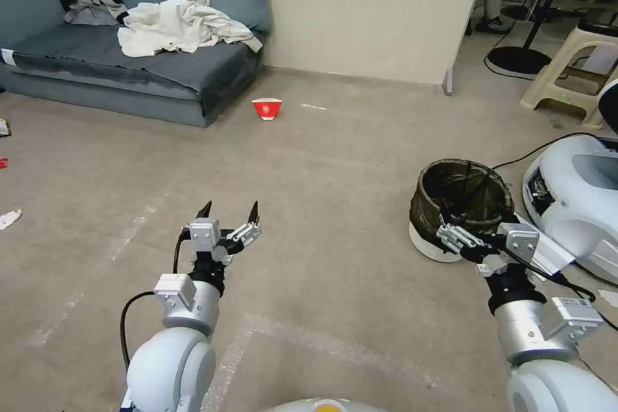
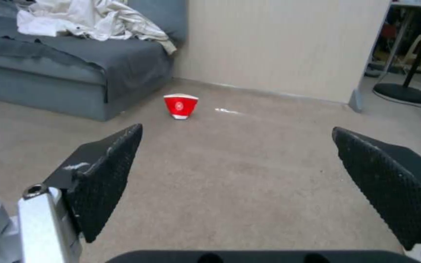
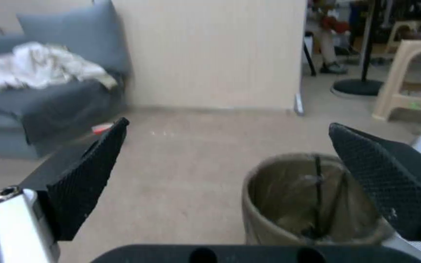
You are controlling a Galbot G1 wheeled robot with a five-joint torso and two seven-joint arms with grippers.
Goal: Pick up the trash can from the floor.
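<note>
Blue-grey sofa [image 1: 129, 71] at the back left, with white cloth [image 1: 183, 26] heaped on the seat. Red and white cup [image 1: 266, 109] just beside the sofa corner. Cream wall panel [image 1: 367, 6] behind. Beige plastic stool [image 1: 576, 71] far right, near a black round stand base [image 1: 518, 59].

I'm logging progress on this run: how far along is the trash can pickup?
Early stage. Done: the right gripper is open in the air, above and short of the trash can. In hand: nothing gripped; the can stands on the floor. The left gripper hovers open, off to the left. Left: reaching the rim, closing on it and lifting.
</note>
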